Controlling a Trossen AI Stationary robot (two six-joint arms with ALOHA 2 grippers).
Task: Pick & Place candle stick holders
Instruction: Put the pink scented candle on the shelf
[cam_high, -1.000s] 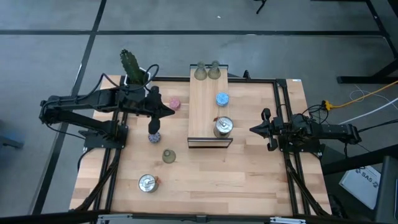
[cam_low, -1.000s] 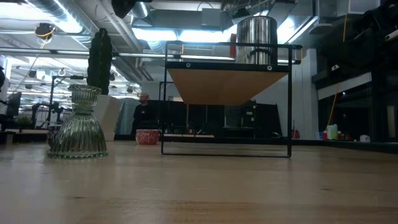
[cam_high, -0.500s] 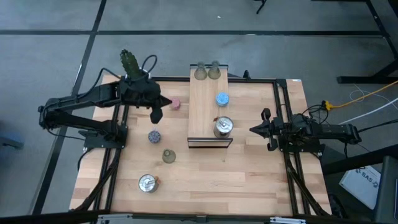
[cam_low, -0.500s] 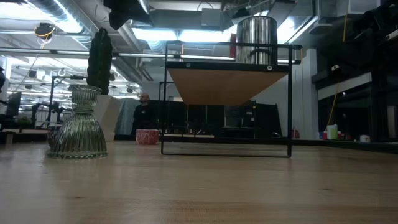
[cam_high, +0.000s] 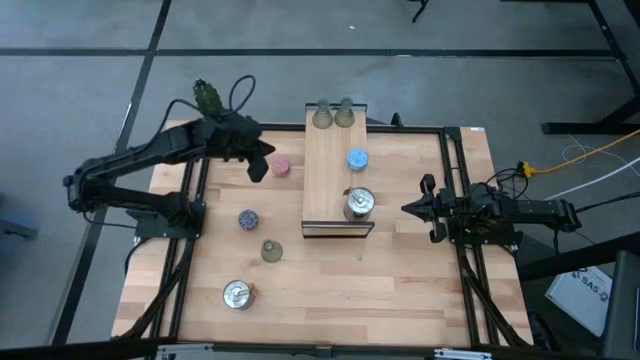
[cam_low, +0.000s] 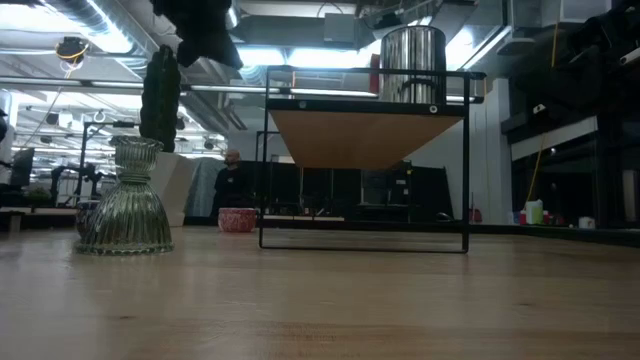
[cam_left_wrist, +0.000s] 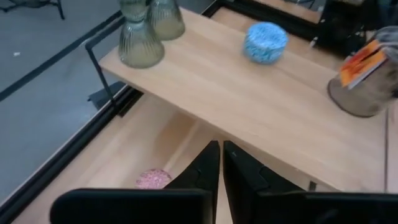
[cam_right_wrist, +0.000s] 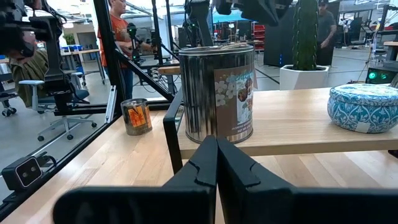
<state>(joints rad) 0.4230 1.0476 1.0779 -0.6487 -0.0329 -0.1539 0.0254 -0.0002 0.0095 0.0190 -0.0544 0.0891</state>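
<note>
While its fingers are pressed shut and empty, the left gripper (cam_high: 258, 168) hangs just beside the pink holder (cam_high: 282, 166), which sits on the table between it and the wooden board (cam_high: 330, 180); the right gripper (cam_high: 408, 208), also closed, waits well apart.

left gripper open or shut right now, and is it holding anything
Shut and empty: in the left wrist view the left gripper has its fingers pressed together, nothing between them, above the pink holder.
</note>
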